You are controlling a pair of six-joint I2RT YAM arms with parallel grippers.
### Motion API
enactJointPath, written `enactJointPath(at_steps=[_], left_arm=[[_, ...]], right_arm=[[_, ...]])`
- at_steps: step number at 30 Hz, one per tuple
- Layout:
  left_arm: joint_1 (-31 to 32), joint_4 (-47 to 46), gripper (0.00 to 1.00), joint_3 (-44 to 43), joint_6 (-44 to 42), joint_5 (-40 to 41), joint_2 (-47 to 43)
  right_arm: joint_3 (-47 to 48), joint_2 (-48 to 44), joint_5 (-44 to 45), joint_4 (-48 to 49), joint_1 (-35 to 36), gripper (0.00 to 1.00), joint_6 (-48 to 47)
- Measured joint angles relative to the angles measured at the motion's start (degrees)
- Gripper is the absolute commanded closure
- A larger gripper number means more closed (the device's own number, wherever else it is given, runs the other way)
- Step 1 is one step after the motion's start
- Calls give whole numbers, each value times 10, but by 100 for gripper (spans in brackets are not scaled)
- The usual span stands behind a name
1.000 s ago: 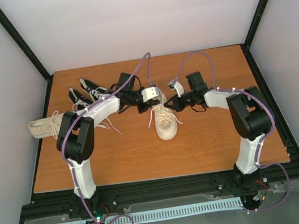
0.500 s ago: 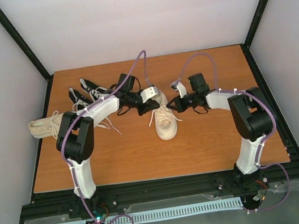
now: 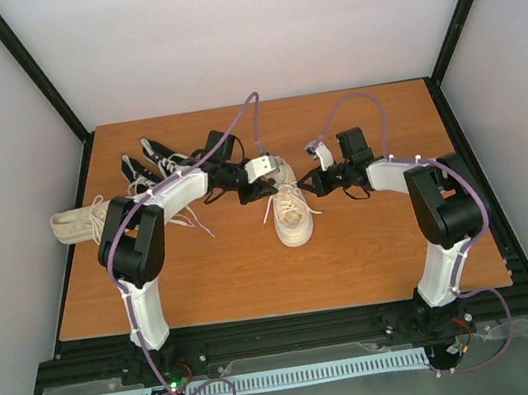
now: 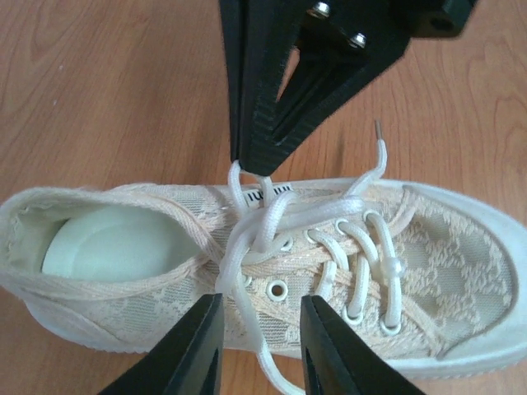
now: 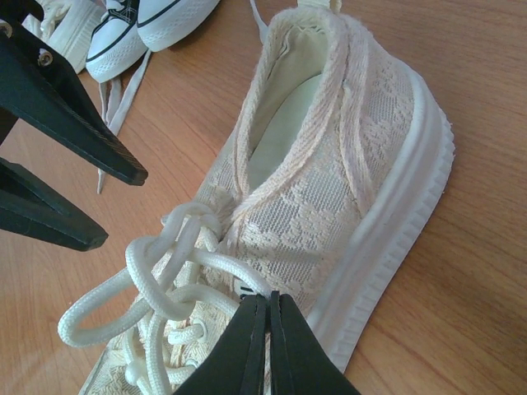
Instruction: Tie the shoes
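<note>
Top external view: a wooden table (image 3: 207, 278) inside a black-framed booth with pale walls, and two white-and-black robot arms reaching in from the near edge. Their tips meet over a cream shoe (image 3: 293, 221) that sits upright near the middle of the table, toe pointing toward the arms. The left gripper (image 3: 255, 192) comes at the shoe's lacing from the left and the right gripper (image 3: 307, 187) from the right. A second cream shoe (image 3: 76, 225) lies at the table's left edge with its laces trailing loose. Two black shoes (image 3: 152, 163) with white toe caps sit side by side behind the left arm, toward the far left.

Left wrist view: the cream shoe (image 4: 445, 263) fills the picture lengthwise, heel opening on the left and toe on the right. The left gripper (image 4: 259, 346) is partly open, its two black fingers standing apart at the bottom of the picture. A strand of lace runs down through the gap, and neither finger presses on it. Across the shoe, the right gripper (image 4: 251, 152) has its tips pressed together on a small loop of lace (image 4: 236, 177) rising from the crossed laces at the tongue.

Right wrist view: the right gripper (image 5: 265, 329) is fully closed, pinching that lace (image 5: 251, 284) between its fingertips. The left gripper's fingers (image 5: 78, 136) spread apart at the left. The black shoes (image 5: 152, 25) show at the top left corner.
</note>
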State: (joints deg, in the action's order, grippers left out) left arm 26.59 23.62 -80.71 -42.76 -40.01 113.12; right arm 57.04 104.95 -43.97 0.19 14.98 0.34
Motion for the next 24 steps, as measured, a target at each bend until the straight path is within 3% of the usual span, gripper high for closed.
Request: enactJointPath(at_steps=[7,10,15,24], left_arm=[[23,1,65,41,-89,0,-27],[38,-15,53,56,-114,0,-46],[50,-54,53,57,-161,-1,-49],[50,-90,64,58,-227,12,-40]], right_arm=[[0,1,-4,0,0,97,0],[0,2,-7,0,0,97,0],[0,2,-10,0,0,97,0],[0,3,-18,0,0,97,0]])
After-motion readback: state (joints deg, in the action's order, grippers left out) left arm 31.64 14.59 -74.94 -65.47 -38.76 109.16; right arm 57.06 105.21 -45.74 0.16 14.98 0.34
